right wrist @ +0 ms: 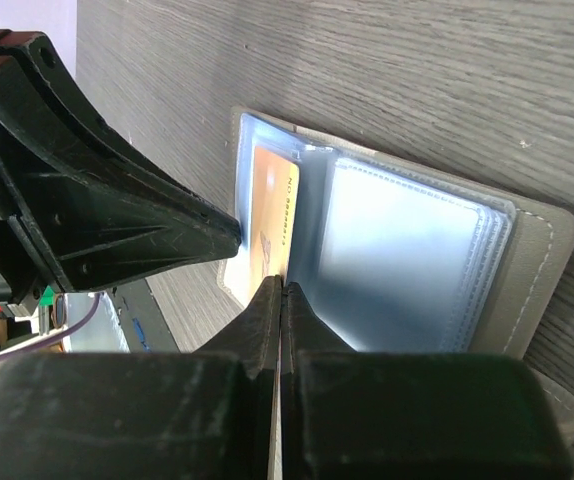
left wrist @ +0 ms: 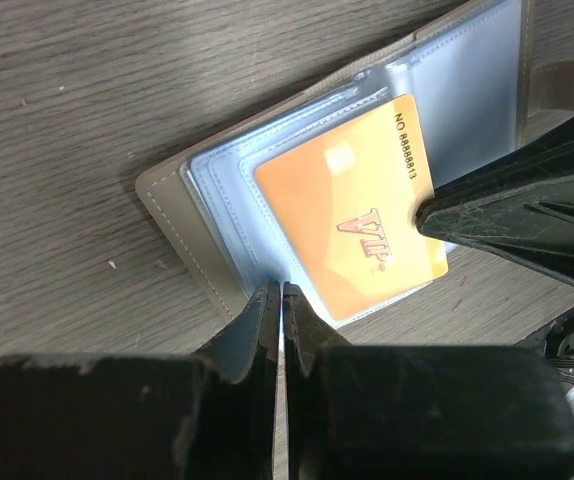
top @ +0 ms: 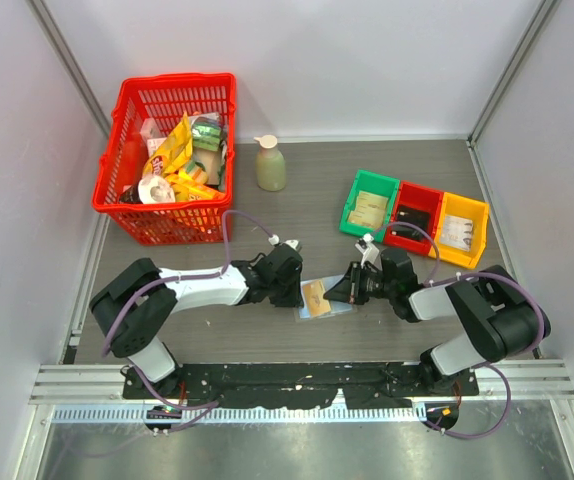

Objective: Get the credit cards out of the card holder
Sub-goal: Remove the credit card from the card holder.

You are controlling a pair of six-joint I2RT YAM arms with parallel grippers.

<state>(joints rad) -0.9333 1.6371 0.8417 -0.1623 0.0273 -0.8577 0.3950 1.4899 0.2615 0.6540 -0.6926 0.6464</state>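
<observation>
Pinching edge of holder (left wrist: 162,198) with closed left gripper (left wrist: 282,290), lower centre of frame. Clamping orange card (left wrist: 347,210) with closed right gripper (right wrist: 282,285).

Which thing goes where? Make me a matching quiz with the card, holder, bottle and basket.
Things:
1 card
2 holder
3 bottle
4 basket

Places or states:
A far left corner
B lying open
C inside the holder
D between basket and bins

Pairs: 1-C, 2-B, 3-D, 4-A
</observation>
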